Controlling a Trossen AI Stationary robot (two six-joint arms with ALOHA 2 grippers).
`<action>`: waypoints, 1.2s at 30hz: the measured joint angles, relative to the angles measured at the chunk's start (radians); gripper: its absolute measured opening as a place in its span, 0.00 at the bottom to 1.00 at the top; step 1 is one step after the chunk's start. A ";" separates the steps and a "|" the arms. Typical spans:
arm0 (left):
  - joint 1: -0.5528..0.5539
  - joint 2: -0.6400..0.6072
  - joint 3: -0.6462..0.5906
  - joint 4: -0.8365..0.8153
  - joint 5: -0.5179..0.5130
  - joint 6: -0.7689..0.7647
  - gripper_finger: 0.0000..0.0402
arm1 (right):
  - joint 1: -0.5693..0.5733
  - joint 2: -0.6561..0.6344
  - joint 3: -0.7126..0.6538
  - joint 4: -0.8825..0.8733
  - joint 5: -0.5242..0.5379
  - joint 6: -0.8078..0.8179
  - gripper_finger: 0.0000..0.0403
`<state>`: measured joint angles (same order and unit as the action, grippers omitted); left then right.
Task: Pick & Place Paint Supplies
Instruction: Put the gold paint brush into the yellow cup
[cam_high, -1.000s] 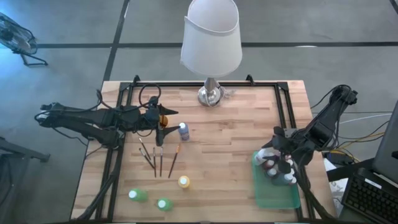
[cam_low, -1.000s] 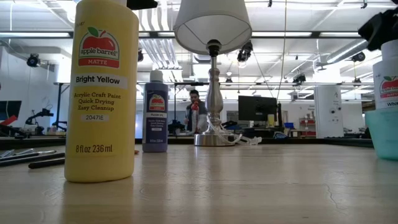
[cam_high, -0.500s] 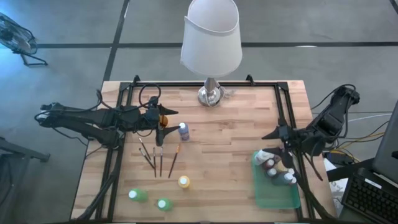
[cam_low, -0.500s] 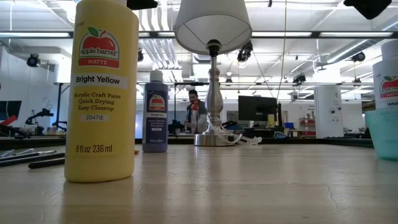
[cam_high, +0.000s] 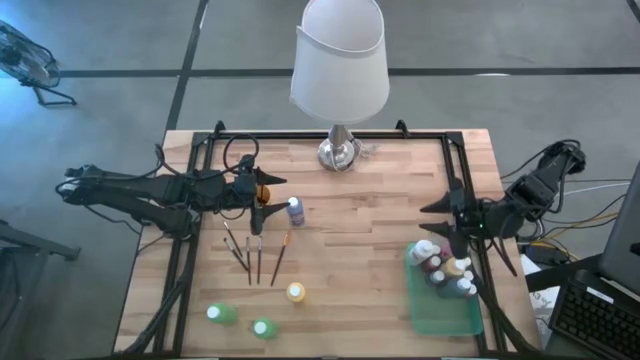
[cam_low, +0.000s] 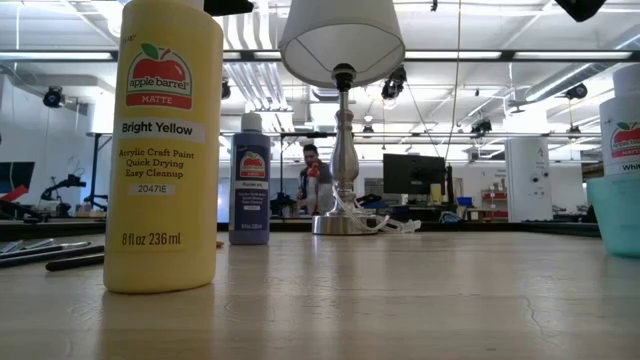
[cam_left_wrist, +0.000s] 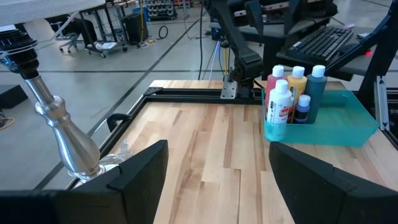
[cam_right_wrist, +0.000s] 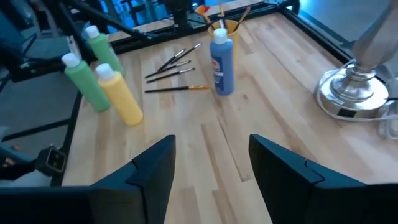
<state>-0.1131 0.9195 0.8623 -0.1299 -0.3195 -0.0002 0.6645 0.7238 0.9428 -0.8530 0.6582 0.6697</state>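
Note:
On the table's left half stand a blue paint bottle (cam_high: 295, 210), a yellow one (cam_high: 295, 292) and two green ones (cam_high: 220, 313) (cam_high: 262, 327). Several thin paintbrushes (cam_high: 252, 255) lie flat between them. An orange cup (cam_right_wrist: 222, 26) holding brushes stands by the blue bottle. Several more bottles (cam_high: 445, 270) stand upright in the green tray (cam_high: 445, 315) at the right. My right gripper (cam_high: 447, 222) hangs open above the tray's far left corner, empty and pointing toward the table's left. My left gripper (cam_high: 258, 205) waits open next to the blue bottle, nothing between its fingers (cam_left_wrist: 137, 168).
A tall lamp with a white shade (cam_high: 340, 60) stands on its metal base (cam_high: 340, 152) at the middle of the far edge. Black rails (cam_high: 200, 200) run along the table's left and right sides. Bare wood lies between the blue bottle and the tray.
My right gripper has risen from among the bottles in the tray and swung toward the far edge, turning to face the table's left. The bottles stay upright in the tray.

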 joint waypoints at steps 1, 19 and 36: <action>0.000 0.000 0.000 0.000 0.000 0.000 0.71 | -0.011 0.001 0.000 0.002 0.000 0.000 0.48; 0.000 0.000 0.000 -0.002 0.000 0.000 0.71 | -0.186 0.141 0.000 0.003 -0.046 -0.091 0.41; 0.000 0.000 0.000 -0.005 0.000 0.000 0.71 | -0.328 -0.064 -0.009 -0.056 -0.242 -0.380 0.03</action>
<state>-0.1135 0.9195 0.8623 -0.1349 -0.3195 0.0001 0.3368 0.6597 0.9341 -0.9090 0.4167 0.2896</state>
